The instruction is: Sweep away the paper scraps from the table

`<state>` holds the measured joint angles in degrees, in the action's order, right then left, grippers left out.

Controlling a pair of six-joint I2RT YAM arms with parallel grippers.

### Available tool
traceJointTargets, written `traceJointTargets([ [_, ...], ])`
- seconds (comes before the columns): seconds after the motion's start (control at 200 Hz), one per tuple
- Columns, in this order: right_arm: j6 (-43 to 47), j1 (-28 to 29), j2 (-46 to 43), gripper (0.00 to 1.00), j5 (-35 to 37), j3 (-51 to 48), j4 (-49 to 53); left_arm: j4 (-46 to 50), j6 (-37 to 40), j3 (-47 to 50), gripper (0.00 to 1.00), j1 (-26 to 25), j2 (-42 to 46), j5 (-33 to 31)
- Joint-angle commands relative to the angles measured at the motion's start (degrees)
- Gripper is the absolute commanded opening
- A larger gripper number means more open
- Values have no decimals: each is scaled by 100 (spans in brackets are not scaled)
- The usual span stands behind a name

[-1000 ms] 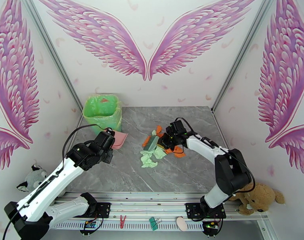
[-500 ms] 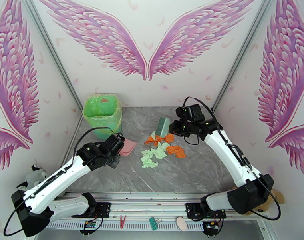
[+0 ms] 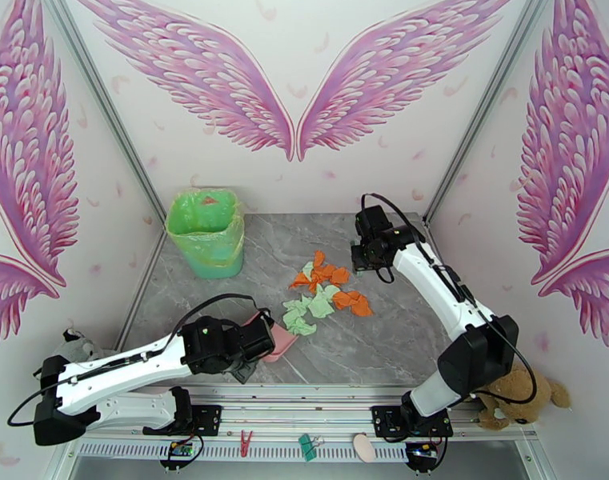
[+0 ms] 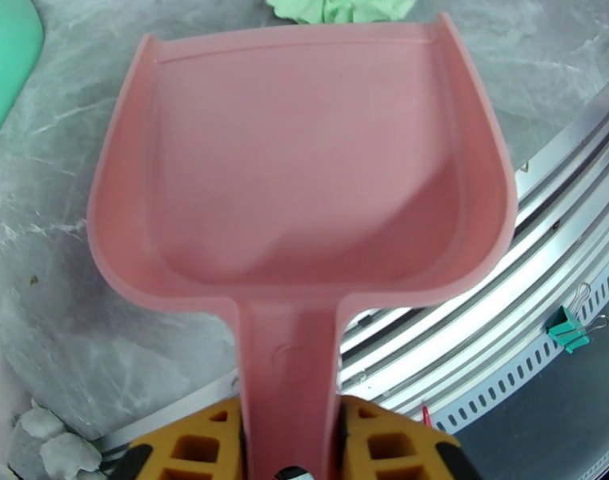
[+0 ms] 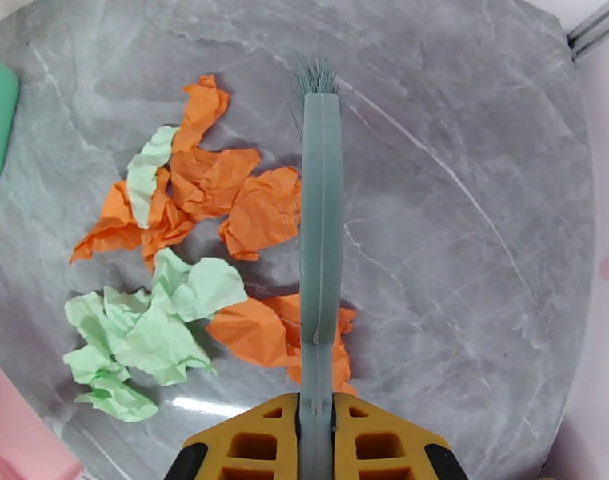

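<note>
The paper scraps (image 3: 324,294), crumpled orange and mint pieces, lie in a loose pile mid-table (image 3: 384,338). My left gripper (image 3: 256,343) is shut on the handle of a pink dustpan (image 3: 278,339), whose mouth rests just left of the nearest green scraps. In the left wrist view the dustpan (image 4: 304,170) is empty, with green scraps (image 4: 340,3) just beyond its lip and my left gripper (image 4: 290,430) clamping the handle. My right gripper (image 3: 370,251) sits behind the pile, shut on a grey-green hand brush (image 5: 320,234). The brush hangs over the right side of the paper scraps (image 5: 200,258), held by my right gripper (image 5: 316,430).
A green-lined bin (image 3: 206,232) stands at the back left corner. A metal rail (image 3: 304,398) runs along the table's near edge, with clips below it. Plush toys sit off the table at left (image 3: 68,354) and right (image 3: 520,394). Walls close in on three sides.
My left arm carried the dustpan from beside the bin down toward the near edge, up to the green scraps. My right arm lifted the brush off the pile and moved it back and right.
</note>
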<state>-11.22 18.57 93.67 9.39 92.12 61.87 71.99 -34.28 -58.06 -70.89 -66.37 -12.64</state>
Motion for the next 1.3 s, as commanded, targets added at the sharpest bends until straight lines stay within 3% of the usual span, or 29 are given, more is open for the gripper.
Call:
traceJointTargets([
  [0.0,177,-23,232,0,367,622,129,-462,-714,359,0,-251,-135,49],
  [0.315,620,-16,1395,0,475,2437,686,-738,-913,709,0,-308,-208,-404],
  [0.65,876,27,2870,0,1159,3860,1410,-1144,-704,861,0,-322,-524,-75],
  [0.905,850,42,3239,0,962,3864,1362,-1269,-603,882,0,-222,-671,-186],
  [1.295,1426,317,3149,0,852,2878,1058,-1688,-179,1009,0,179,-750,-37],
])
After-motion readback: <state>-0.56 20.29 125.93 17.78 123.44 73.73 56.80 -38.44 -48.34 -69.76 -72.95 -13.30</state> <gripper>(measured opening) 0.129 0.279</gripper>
